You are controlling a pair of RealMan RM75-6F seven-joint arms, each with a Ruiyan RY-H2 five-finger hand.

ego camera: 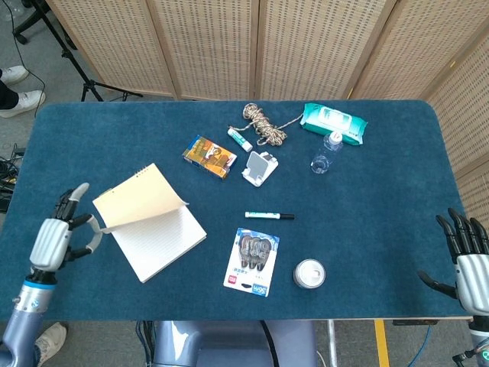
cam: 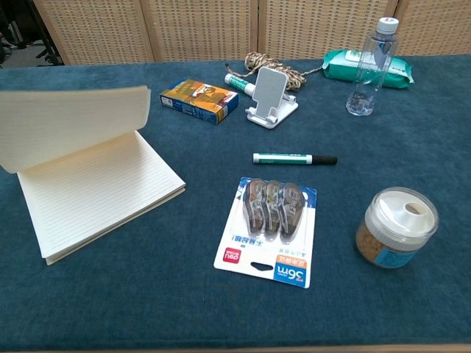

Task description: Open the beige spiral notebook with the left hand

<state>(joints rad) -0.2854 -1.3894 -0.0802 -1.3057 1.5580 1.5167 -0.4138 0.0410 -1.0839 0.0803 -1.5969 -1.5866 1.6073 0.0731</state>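
Observation:
The beige spiral notebook (ego camera: pixel 157 233) lies at the table's left, opened on a lined page (cam: pixel 96 191). Its cover (ego camera: pixel 141 199) is lifted and curls over toward the left, also seen as the cover (cam: pixel 73 125) standing up in the chest view. My left hand (ego camera: pixel 57 233) is at the cover's left edge, which it holds between thumb and fingers; it is outside the chest view. My right hand (ego camera: pixel 466 256) hangs by the table's front right corner, fingers spread, holding nothing.
An orange box (ego camera: pixel 209 156), a rope coil (ego camera: pixel 263 124), a phone stand (ego camera: pixel 260 168), a water bottle (ego camera: pixel 326 153) and a wipes pack (ego camera: pixel 333 122) sit at the back. A marker (ego camera: pixel 269 215), a correction tape pack (ego camera: pixel 253 261) and a jar (ego camera: pixel 309 274) lie toward the front.

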